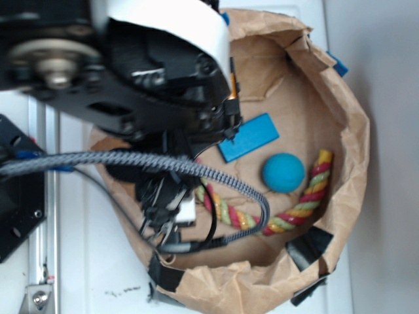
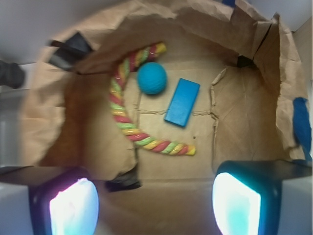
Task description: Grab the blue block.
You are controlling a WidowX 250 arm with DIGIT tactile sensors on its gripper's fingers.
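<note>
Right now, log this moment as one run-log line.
phase: approach | gripper: open, empty, above bag floor | blue block: flat on paper bag, beside ball, untouched | rope: curved around ball

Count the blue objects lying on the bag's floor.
2: the blue block near the middle, and the teal ball beside it, against the rope. The arm may hide others in the exterior view.

Exterior view: blue block (image 1: pixel 249 137) lying flat on the floor of a torn paper-bag enclosure (image 1: pixel 347 131), just left of and above a teal ball (image 1: pixel 283 173), with a striped rope (image 1: pixel 288 209) curving below; robot arm (image 1: pixel 150 72) overhangs the left.
</note>
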